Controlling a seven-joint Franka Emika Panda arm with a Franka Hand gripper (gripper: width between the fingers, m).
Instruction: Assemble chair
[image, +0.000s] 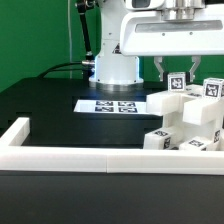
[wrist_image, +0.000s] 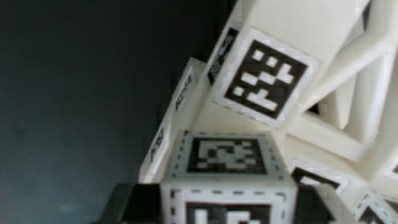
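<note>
White plastic chair parts (image: 187, 122), blocky and tagged, stand clustered at the exterior view's right, on the black table (image: 50, 100) just inside the white border rail (image: 90, 157). They look stiff, light and smooth-faced, probably slippery under the black pads; the square bars seem the best hold, taken across flat opposite faces, not over a tag corner. Gripper (image: 178, 72) hangs directly over the cluster, fingers reaching down on either side of an upright tagged block (wrist_image: 228, 160). Jaws part-way in; whether they clamp the block or only flank it, cannot tell. Wrist view shows tagged faces very close, with slanted bars beside. Marker board (image: 112, 104) lies flat just beside the parts, toward the arm's base. Open room: dark tabletop to the exterior view's left. Rail hems in the near edge; lift clear before any sideways travel.
</note>
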